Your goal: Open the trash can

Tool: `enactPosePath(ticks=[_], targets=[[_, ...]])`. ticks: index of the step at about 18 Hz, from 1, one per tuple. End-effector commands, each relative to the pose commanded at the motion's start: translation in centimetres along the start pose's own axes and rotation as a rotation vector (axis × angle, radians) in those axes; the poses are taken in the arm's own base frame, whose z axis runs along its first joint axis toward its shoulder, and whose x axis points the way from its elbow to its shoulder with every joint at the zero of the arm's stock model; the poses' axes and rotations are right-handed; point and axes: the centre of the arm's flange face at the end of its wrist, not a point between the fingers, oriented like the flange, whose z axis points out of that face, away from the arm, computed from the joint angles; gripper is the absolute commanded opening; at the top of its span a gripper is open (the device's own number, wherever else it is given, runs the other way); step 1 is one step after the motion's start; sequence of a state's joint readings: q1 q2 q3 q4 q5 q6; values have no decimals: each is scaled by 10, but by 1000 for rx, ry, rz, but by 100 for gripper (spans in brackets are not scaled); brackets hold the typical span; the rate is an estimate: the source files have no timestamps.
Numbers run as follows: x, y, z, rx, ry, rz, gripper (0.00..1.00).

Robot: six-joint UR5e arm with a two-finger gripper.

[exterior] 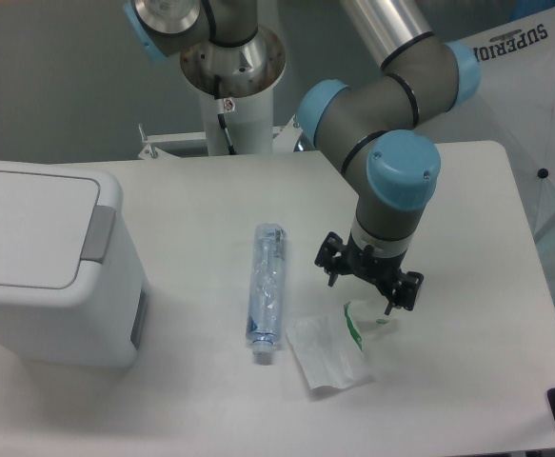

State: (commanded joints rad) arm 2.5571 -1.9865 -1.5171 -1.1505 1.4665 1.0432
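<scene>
One trash can [44, 262] sits at the table's [191, 205] left edge, lid down. One crushed plastic bottle [266, 290] lies mid-table, one clear wrapper [332, 350] just right of it. One gripper [369, 283] hangs over the wrapper, fingers spread, holding nothing.

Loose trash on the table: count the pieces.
2. A crushed plastic bottle lies mid-table; a crumpled clear wrapper lies beside its cap end, just below the claw.
</scene>
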Motion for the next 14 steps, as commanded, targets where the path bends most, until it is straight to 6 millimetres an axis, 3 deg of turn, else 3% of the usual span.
enactPosePath(ticks=[2,8,10,14], targets=[[-1,-2,-9,24,7,-31,100],[20,-20,-64,85,129,-157,100],[34,-34,-87,134,166,-197,100],[74,-62,-114,224,220,-229,100]])
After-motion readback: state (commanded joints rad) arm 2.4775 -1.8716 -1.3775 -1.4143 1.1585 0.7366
